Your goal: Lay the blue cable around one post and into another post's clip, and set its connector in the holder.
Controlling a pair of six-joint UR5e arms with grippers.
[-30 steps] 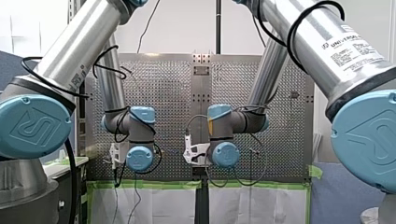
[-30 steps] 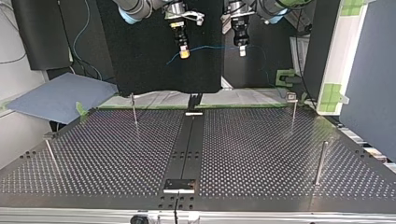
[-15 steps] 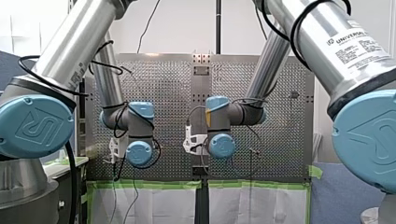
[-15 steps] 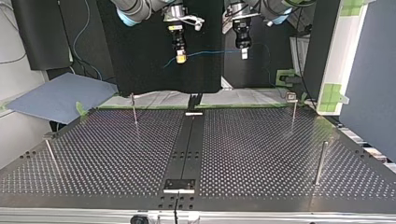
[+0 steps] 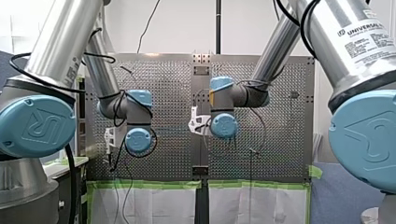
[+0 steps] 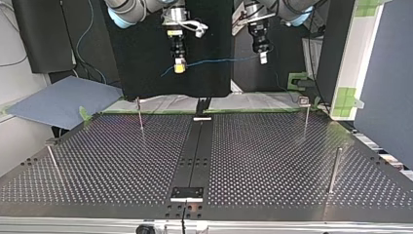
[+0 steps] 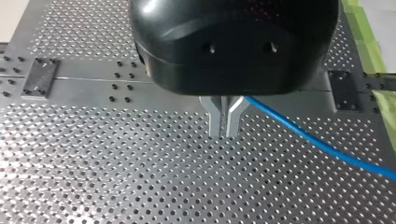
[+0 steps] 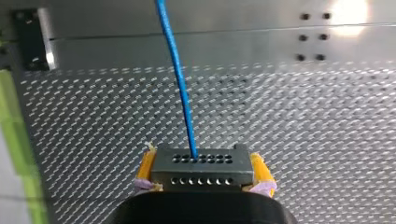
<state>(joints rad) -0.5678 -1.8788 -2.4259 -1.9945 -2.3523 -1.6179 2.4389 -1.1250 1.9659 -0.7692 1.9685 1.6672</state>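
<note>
Cable [image 8: 180,84] (blue) aloft: left pincer [image 7: 223,133] tight on it, right pincer [image 8: 202,164] tight on its connector [image 8: 201,176].

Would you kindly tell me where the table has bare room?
Top view: the perforated fields either side of the centre strip are bare, bordered by four posts. Crowded only high above the far side, where my right gripper and my left gripper hold the blue cable.

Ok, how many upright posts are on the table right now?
4 in the top view: far-left post, far-right post, near-left post, near-right post. None looks hidden.
</note>
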